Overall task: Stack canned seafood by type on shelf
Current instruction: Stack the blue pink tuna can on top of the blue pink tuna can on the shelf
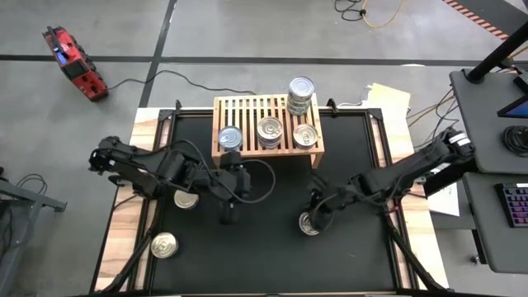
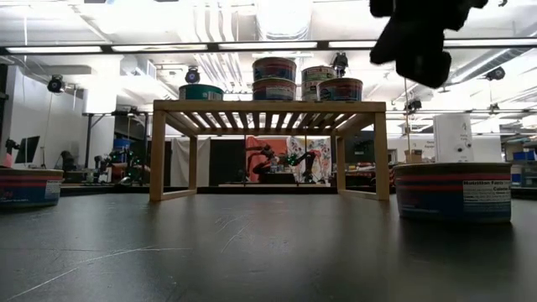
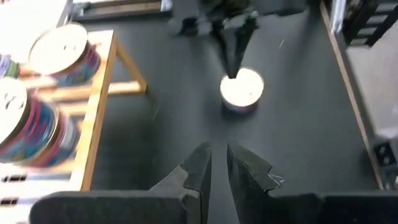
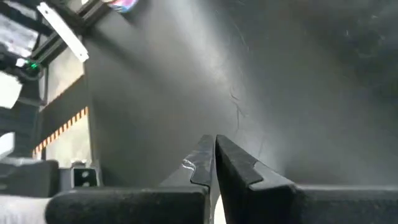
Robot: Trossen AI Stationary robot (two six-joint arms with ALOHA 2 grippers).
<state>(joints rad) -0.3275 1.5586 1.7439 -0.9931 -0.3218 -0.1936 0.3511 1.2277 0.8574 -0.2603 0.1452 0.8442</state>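
Right gripper (image 1: 316,213): fingers pressed together, nothing held, sitting just beside/over the can (image 1: 309,224) on the mat, mid-right. Its own wrist view shows only bare black mat (image 4: 261,74) past the closed tips, so the can isn't lined up between them.

Left gripper (image 3: 217,167): fingers nearly closed, only a thin gap, empty, parked in front of the shelf (image 1: 247,106) near its left end. Its wrist view looks across at that same loose can (image 3: 242,91) with the right arm's closed tips touching or just over its far rim; can't tell which.

Shelf state: single can (image 1: 229,138) at left, stack (image 1: 269,130) in the middle, single (image 1: 304,134) front right, taller stack (image 1: 300,94) back right corner. Two more loose cans on the left side of the mat (image 1: 186,199) (image 1: 163,245).

My read of the step: right arm picks the mid-right can. To do it well:
- open wide before descending; closed tips will just shove it
- centre over the lid, fingers straddling the rim
- grip low on the wall, it's short and slick
- check the label against the stacks before placing
- set down flat and centred; the back right stack looks tippable
- keep the left arm clear of the shelf approach
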